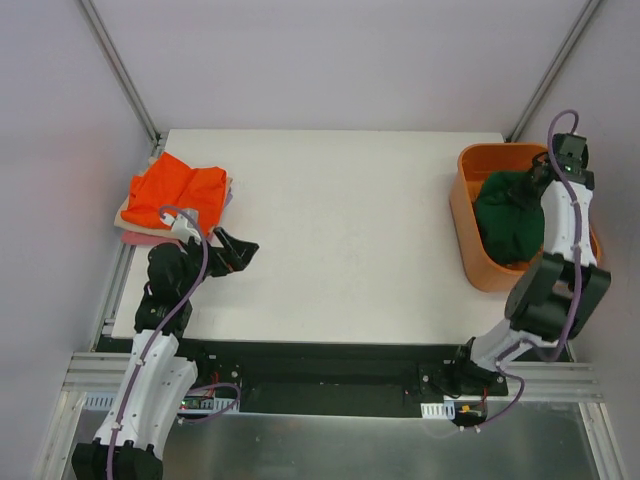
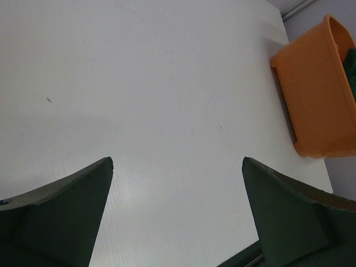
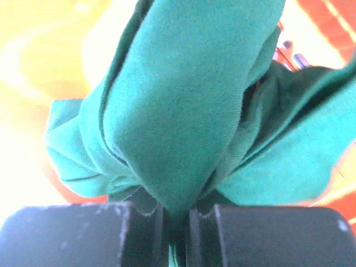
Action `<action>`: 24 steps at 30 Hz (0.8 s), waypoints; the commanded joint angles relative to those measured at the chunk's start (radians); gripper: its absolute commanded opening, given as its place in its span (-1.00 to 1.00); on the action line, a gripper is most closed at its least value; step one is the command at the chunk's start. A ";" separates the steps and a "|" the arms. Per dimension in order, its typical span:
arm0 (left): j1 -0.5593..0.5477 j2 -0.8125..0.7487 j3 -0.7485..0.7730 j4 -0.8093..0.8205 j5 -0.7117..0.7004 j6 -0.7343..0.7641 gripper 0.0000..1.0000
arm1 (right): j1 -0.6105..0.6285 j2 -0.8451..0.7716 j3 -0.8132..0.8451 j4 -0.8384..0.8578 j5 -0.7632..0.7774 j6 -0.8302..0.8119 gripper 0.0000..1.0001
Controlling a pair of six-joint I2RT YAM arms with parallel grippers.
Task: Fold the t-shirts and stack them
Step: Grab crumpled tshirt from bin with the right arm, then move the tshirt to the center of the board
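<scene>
Tabletop [image 1: 350,250] white and matt, closed in by pale walls [image 1: 60,150] on three sides, with grey metal posts [image 1: 120,70] slanting up from the two far corners. At the far left corner, a small stack: orange t-shirt [image 1: 178,190] lying loosely rumpled on top, edges of a cream shirt [image 1: 125,215] and a pink shirt [image 1: 140,238] peeping out beneath. Just beside that stack, left gripper [image 1: 245,252] well above the table, jaws spread wide and holding nothing. At the far right edge, orange plastic basket [image 1: 465,220] with the green t-shirt [image 1: 510,225] bunched inside; right gripper [image 1: 538,185] reaching down into it. From above, impossible to tell how that gripper's jaws stand. Settled only by the right wrist view: right gripper [image 3: 177,214] clamped tight on a fold of the green t-shirt [image 3: 189,100], cloth bulging out past the dark fingers, the basket a blurred orange and yellow behind. Left wrist view gives what the overhead cannot: left gripper [image 2: 177,161] with both dark fingers far apart over plain white tabletop [image 2: 139,111], a tiny dark speck on the surface, the basket [image 2: 317,94] seen side-on at upper right with a sliver of green t-shirt [image 2: 350,67] above its rim.
</scene>
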State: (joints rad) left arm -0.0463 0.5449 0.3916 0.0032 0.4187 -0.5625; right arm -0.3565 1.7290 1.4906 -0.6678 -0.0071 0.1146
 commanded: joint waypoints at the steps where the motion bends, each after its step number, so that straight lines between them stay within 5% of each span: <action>1: -0.003 -0.037 -0.013 0.041 0.038 0.003 0.98 | 0.094 -0.368 0.023 0.001 -0.044 -0.004 -0.99; 5: -0.003 -0.066 -0.016 0.034 0.064 -0.004 0.98 | 0.250 -0.570 0.063 0.017 -0.048 -0.001 -0.99; 8: -0.003 -0.094 -0.020 0.029 0.075 -0.011 0.98 | 0.355 -0.683 0.080 0.097 -0.203 0.037 -0.99; 12: -0.003 -0.117 -0.030 0.029 0.066 -0.019 0.98 | 0.496 -0.724 0.083 0.224 -0.494 0.158 -0.99; 15: -0.003 -0.112 -0.033 0.029 0.065 -0.023 0.98 | 0.655 -0.680 0.108 0.247 -0.570 0.165 -0.99; 24: -0.003 -0.077 -0.036 0.021 0.040 -0.034 0.98 | 1.146 -0.471 0.237 0.208 -0.257 0.010 -0.99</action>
State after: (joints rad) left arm -0.0463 0.4599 0.3599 0.0021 0.4629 -0.5816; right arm 0.6605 1.2285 1.6794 -0.5217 -0.4030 0.2062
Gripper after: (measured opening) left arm 0.990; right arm 0.098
